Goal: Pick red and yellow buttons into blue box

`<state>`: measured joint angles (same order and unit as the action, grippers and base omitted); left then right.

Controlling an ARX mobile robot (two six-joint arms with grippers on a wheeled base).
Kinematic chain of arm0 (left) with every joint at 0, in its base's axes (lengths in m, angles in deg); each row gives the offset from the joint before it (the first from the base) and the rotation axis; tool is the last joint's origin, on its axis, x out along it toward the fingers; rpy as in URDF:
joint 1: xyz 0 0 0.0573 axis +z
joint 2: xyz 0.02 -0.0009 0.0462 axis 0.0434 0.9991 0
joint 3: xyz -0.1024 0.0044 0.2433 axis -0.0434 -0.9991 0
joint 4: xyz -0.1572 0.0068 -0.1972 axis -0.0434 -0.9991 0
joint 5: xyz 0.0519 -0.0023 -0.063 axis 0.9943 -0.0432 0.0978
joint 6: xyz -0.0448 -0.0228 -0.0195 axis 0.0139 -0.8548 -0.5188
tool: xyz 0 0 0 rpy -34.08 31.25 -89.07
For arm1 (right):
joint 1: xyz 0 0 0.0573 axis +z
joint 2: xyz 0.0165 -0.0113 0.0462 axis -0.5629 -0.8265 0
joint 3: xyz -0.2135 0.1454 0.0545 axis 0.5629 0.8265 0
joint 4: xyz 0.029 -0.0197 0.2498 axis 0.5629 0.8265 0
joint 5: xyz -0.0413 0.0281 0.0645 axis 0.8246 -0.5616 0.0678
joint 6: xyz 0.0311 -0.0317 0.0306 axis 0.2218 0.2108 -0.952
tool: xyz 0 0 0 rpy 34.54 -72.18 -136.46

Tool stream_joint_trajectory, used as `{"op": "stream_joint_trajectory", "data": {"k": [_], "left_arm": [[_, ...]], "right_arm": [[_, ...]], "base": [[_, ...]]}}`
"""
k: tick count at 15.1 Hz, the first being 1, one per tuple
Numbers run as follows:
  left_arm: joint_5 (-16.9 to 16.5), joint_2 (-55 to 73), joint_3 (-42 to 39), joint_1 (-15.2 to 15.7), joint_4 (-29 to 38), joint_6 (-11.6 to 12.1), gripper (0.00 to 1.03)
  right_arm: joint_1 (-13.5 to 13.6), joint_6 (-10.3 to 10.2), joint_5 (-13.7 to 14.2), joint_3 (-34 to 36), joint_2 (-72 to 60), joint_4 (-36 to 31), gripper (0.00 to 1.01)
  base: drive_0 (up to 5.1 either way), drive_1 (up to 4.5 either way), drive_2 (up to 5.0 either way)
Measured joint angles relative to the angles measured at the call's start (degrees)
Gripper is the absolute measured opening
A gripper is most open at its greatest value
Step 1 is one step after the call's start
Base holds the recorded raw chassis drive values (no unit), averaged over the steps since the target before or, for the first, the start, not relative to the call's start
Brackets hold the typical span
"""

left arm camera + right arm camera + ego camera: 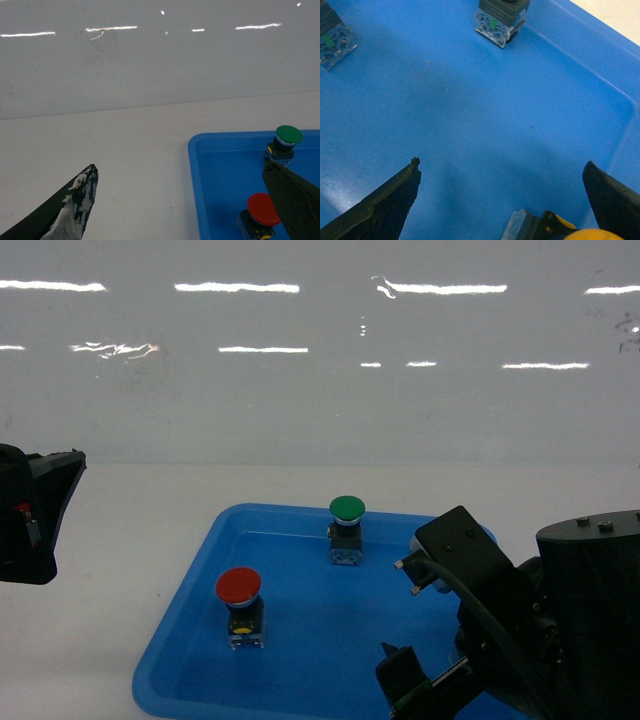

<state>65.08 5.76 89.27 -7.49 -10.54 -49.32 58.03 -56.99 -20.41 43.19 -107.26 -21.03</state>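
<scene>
Looking forward, head view: a shallow blue plastic tray (180,640) lies on a white table (120,530); a red round-capped push-button switch with black body (240,602) stands upright at its left-centre, a green-capped switch of the same kind (347,528) upright farther back.
Head view, arms: the right gripper (405,680) hangs low over the tray's right part; the left gripper (30,515) sits at the left edge, well apart from the tray.
Left wrist view: the left gripper (185,200) is spread wide; the red switch (261,214) stands just beside the right-hand finger (295,200), the green one (286,142) behind it.
Right wrist view: the right gripper (500,195) is spread wide above the tray floor (470,110); a yellow-orange capped switch with black body and clear base (555,229) stands upright between the fingers, nearer the right one (612,197); two clear switch bases stand at the far edge.
</scene>
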Motion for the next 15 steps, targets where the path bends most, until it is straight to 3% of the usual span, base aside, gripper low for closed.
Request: {"op": "stream_joint_trajectory", "data": {"k": [7,9,12,13,15], "left_arm": [[0.0,0.0,0.0,0.0,0.0,0.0,0.98],[-0.02,0.0,0.0,0.0,0.0,0.0,0.98],[-0.02,0.0,0.0,0.0,-0.02,0.02,0.98],[-0.02,0.0,0.0,0.0,0.0,0.0,0.98],[0.0,0.0,0.0,0.0,-0.02,0.0,0.98]], "right_arm": [[0.72,0.02,0.33,0.37,-0.11,-1.03,0.81],[0.7,0.22,1.51,0.61,-0.81,-1.92,0.68],[0.57,0.17,2.05,1.6,-1.55,-3.67,0.3],[0.55,0.07,2.16,1.88,-1.57,-4.46,0.3],[-2.32,-3.82,3.78,5.64,0.74,-9.94,0.3]], "base": [[0.0,0.0,0.0],[0.0,0.0,0.0],[0.0,0.0,0.0],[0.0,0.0,0.0],[0.0,0.0,0.0]]}}
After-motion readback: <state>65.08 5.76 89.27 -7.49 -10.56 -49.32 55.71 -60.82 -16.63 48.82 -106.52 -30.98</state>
